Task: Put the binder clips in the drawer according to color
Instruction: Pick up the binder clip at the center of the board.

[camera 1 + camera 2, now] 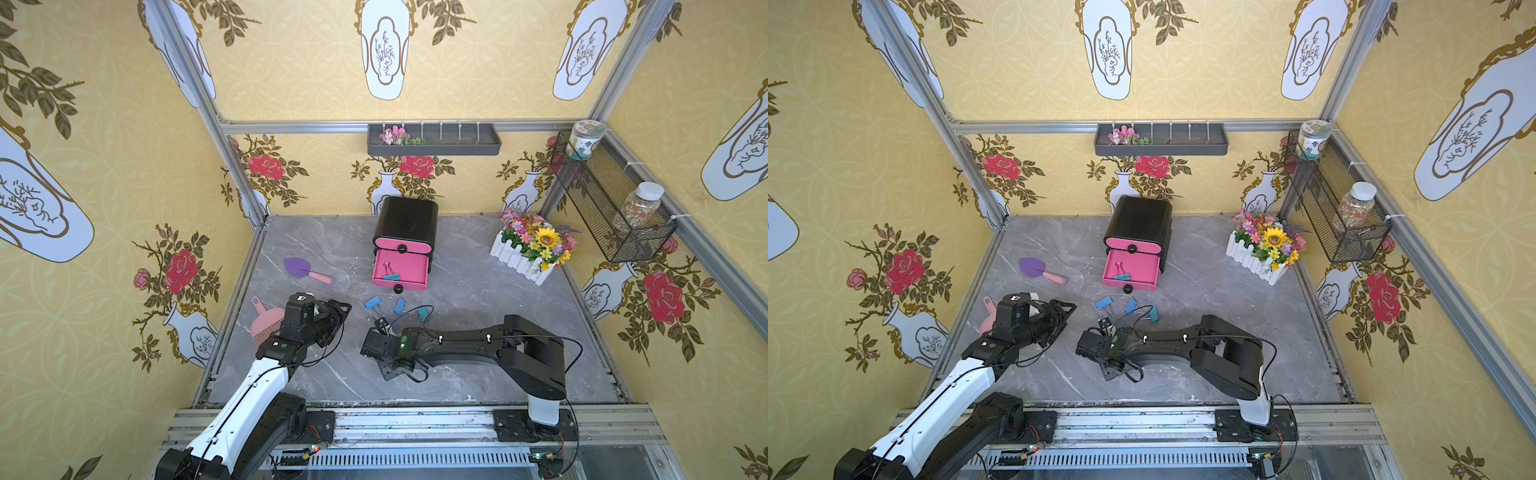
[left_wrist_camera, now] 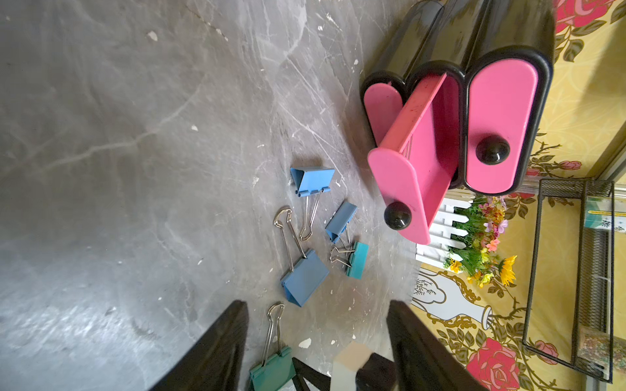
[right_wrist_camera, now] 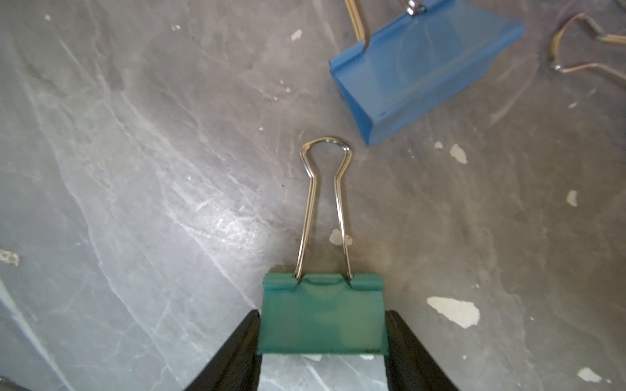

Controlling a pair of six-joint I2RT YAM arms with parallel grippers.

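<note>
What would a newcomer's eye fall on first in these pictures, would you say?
The black cabinet at the back of the table, its pink middle drawer pulled open with a teal clip inside. Nearer, the right gripper pinches a teal binder clip beside scattered blue binder clips.

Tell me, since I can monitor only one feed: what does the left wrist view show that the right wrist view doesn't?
Left wrist only: the cabinet with its middle drawer open, and a second teal clip. Right wrist only: the right gripper touching both sides of the teal clip. Both: that teal clip, one blue clip, the grey table.
</note>
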